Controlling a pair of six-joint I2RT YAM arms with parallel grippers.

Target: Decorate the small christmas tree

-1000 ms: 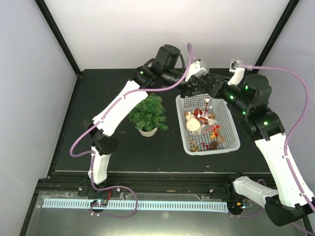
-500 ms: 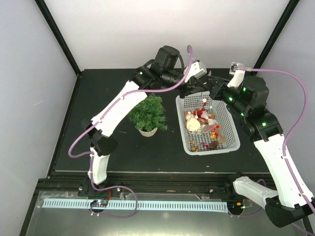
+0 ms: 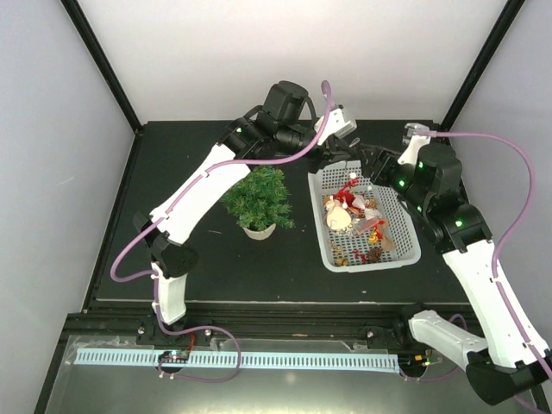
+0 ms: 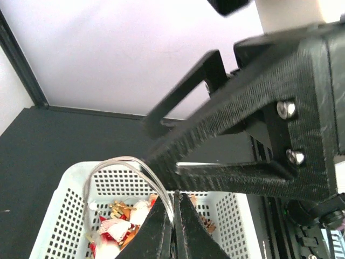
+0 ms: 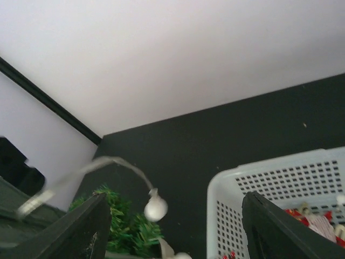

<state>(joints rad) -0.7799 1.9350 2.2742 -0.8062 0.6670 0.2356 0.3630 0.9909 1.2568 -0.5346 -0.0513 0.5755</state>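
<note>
The small christmas tree (image 3: 259,198) stands in its whitish pot (image 3: 259,230) left of the basket. Its green tips show in the right wrist view (image 5: 126,232). My left gripper (image 3: 335,158) hovers over the basket's far edge. In the left wrist view it (image 4: 176,202) is shut on a thin silvery garland strand (image 4: 121,162), which loops up and to the left. My right gripper (image 3: 369,161) is right beside it and stands open (image 5: 173,208). A white bead (image 5: 155,208) of the garland hangs loose between its fingers, touching neither.
A white perforated basket (image 3: 401,220) holds several red, white and gold ornaments (image 3: 349,211). Its far edge sits just under my right gripper. The right gripper's black body (image 4: 259,135) fills the upper right of the left wrist view. White walls enclose the black table.
My right gripper has opened and let go of the garland strand. My left gripper has closed on the strand. My right gripper has come down slightly over the basket's far edge.
</note>
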